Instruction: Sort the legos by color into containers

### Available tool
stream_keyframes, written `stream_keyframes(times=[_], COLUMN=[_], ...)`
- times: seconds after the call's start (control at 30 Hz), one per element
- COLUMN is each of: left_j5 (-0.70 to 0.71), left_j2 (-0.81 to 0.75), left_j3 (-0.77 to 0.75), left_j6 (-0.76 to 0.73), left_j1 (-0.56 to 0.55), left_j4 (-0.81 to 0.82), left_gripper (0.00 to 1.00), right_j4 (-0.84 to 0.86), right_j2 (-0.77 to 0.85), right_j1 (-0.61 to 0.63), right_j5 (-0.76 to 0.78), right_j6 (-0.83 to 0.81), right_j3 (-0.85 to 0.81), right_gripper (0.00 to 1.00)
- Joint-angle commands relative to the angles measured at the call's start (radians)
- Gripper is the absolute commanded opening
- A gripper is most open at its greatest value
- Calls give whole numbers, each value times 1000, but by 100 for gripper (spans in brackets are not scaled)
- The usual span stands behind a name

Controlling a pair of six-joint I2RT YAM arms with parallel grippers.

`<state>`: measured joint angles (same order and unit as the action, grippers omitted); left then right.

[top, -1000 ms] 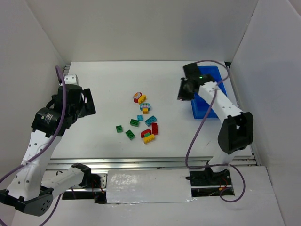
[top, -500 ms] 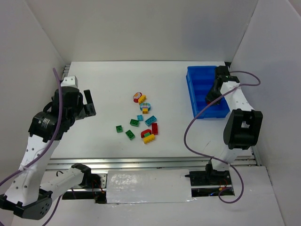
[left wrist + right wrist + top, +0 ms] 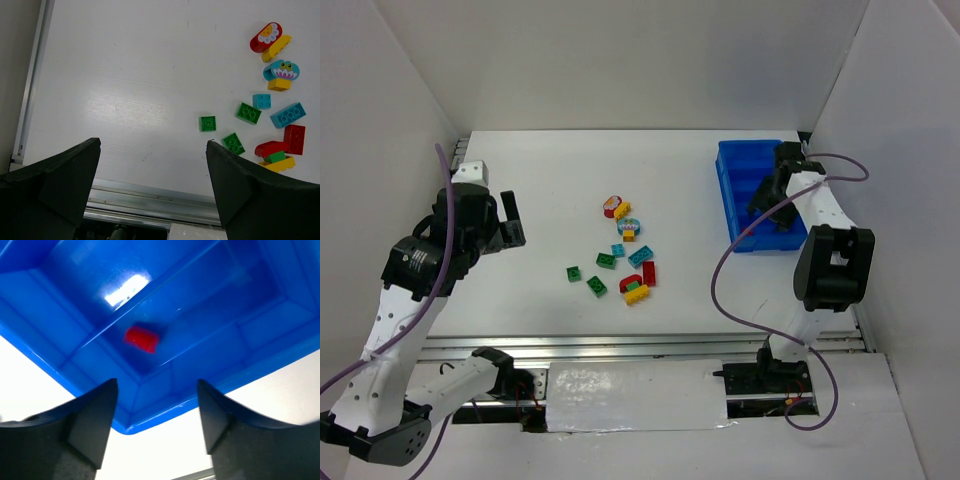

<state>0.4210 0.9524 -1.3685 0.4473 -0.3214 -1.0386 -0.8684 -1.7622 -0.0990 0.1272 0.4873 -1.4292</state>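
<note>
The containers are compartments of one blue bin (image 3: 730, 180) at the table's right. My right gripper (image 3: 768, 206) hovers over the bin, open and holding nothing (image 3: 157, 415). Below it a red lego (image 3: 141, 338) lies in a compartment near the bin's corner (image 3: 125, 427). The other legos lie scattered mid-table: green ones (image 3: 574, 272) (image 3: 207, 123), teal ones (image 3: 640, 256) (image 3: 288, 115), red ones (image 3: 649, 273) (image 3: 294, 138) and yellow ones (image 3: 637, 294) (image 3: 276, 164). My left gripper (image 3: 510, 222) hangs open and empty (image 3: 152, 165) well left of them.
A red oval piece (image 3: 266, 37), a yellow brick (image 3: 276, 48) and a teal frog piece (image 3: 281, 70) lie at the pile's far end. White walls enclose the table. A metal rail (image 3: 640, 345) runs along the near edge.
My right arm swung from the bin's left side to above it, then its jaws opened. The left arm shifted slightly. The pile has not changed.
</note>
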Motion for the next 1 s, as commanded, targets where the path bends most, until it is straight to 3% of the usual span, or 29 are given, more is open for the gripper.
stream_keyframes(times=[0.0, 0.2, 0.27, 0.47, 0.6, 0.73, 0.97], left_j5=[-4, -1, -1, -2, -25, -31, -21], left_j2=[-7, -3, 0, 16, 25, 28, 16], left_j3=[-10, -17, -18, -27, -30, -20, -23], left_j6=[-15, -10, -7, 22, 25, 18, 2], left_j1=[-1, -1, -1, 1, 1, 1, 1], left_j4=[32, 34, 35, 55, 66, 65, 54], left_gripper=[100, 100, 99, 100, 99, 99, 100], right_j4=[-15, -35, -24, -21, 35, 43, 38], right_j2=[10, 70, 121, 129, 93, -15, -146], right_j1=[-7, 21, 94, 583, 776, 852, 872], right_j5=[5, -7, -55, -35, 37, 60, 48], right_j6=[-6, -21, -29, 9, 121, 172, 146], right_j3=[-51, -60, -48, -40, -2, -33, -76], right_gripper=[76, 77, 75, 74, 74, 72, 71])
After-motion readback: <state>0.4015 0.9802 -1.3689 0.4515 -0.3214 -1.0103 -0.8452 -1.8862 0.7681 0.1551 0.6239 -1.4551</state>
